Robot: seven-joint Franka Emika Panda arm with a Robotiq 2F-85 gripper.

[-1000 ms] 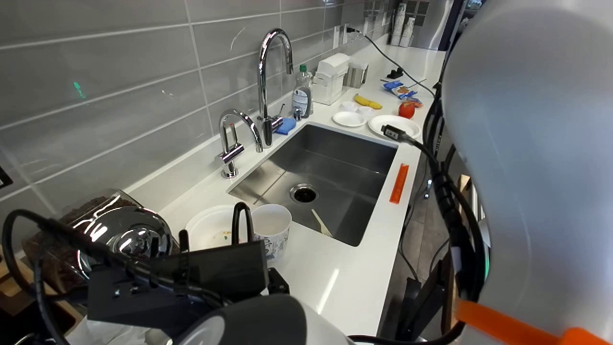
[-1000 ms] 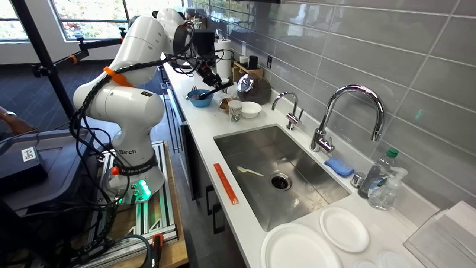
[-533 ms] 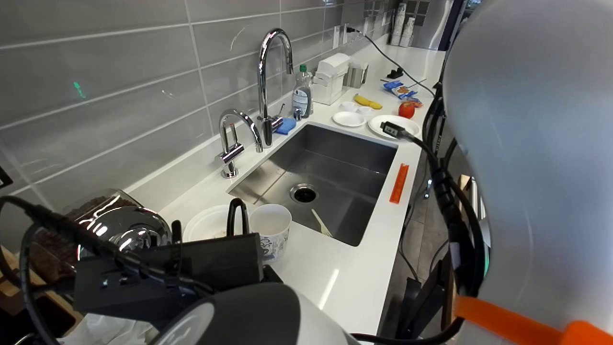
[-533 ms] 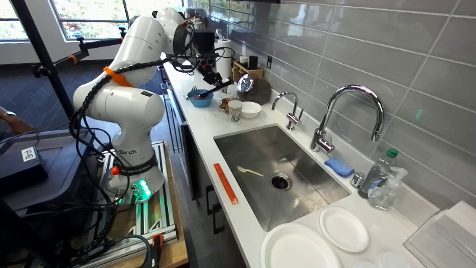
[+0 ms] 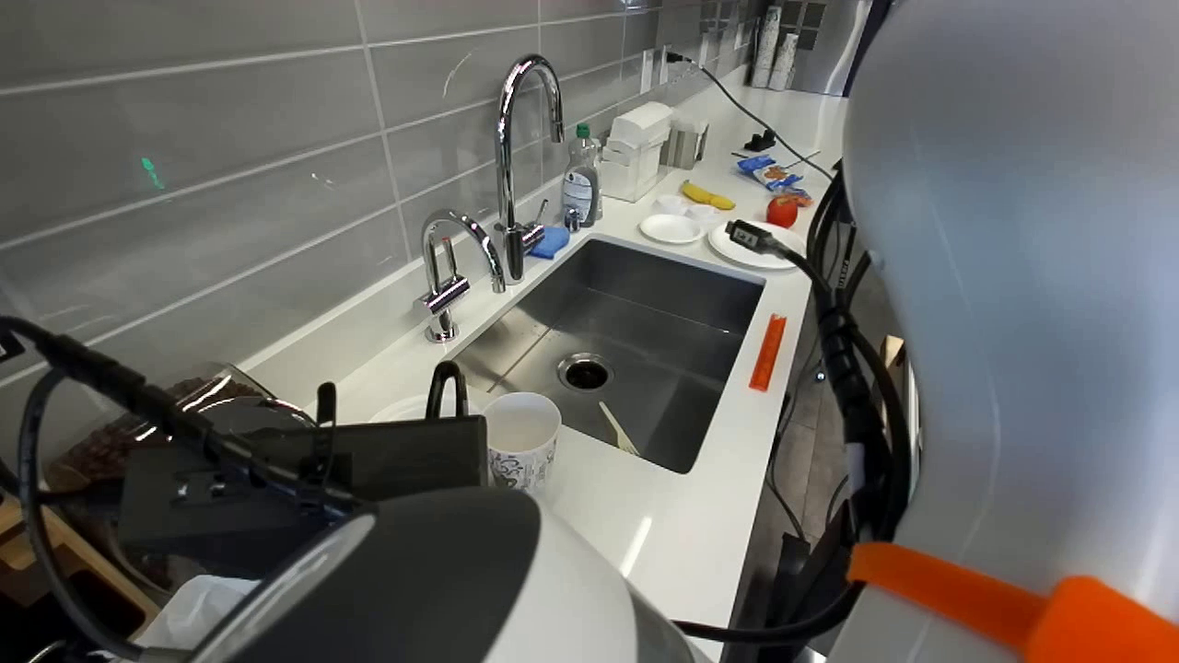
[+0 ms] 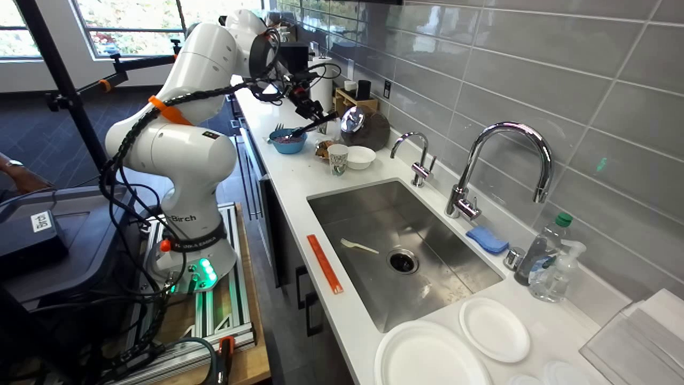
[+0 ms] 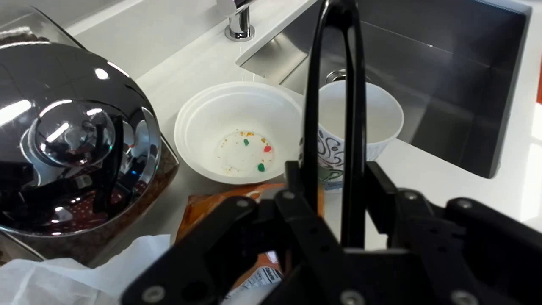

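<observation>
While the fingers [image 7: 381, 199] pinch a black utensil [image 6: 309, 128] (looped handle [image 7: 356, 127]) | blue bowl [image 6: 288, 148] stands at its lower end

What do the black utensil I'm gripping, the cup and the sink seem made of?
Utensil: likely plastic, smooth with a slight sheen, though coated metal isn't ruled out.
Cup: probably paper, matte white with printed swirls.
Sink: metal, most likely stainless steel, satin grey with blurred reflections.
</observation>
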